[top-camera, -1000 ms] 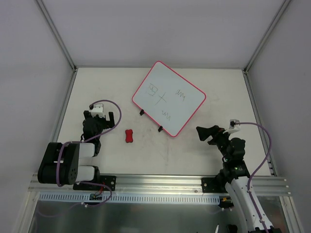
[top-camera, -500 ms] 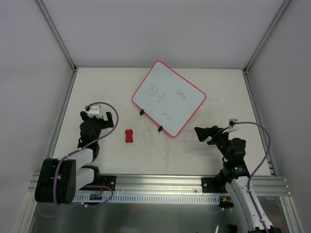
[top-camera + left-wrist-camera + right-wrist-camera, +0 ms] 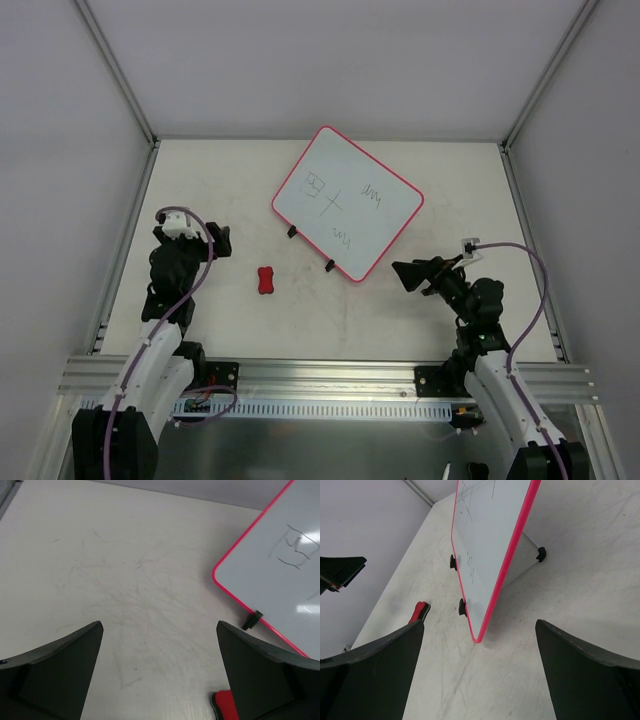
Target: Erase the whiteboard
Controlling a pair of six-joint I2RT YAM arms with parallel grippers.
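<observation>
The whiteboard lies tilted at the table's back middle, white with a pink-red frame, two black clips on its near edge and several dark scribbles. It also shows in the left wrist view and the right wrist view. A small red eraser block lies on the table left of the board's near corner; it shows in the left wrist view and the right wrist view. My left gripper is open and empty, left of the eraser. My right gripper is open and empty, right of the board's near corner.
The table is off-white with faint scuffs. Metal frame rails run along its left and right edges, grey walls behind. An aluminium rail crosses the near edge by the arm bases.
My left arm has stretched out and its gripper has swung to the left and up. My right gripper has moved slightly left toward the board. Board and eraser have not moved.
</observation>
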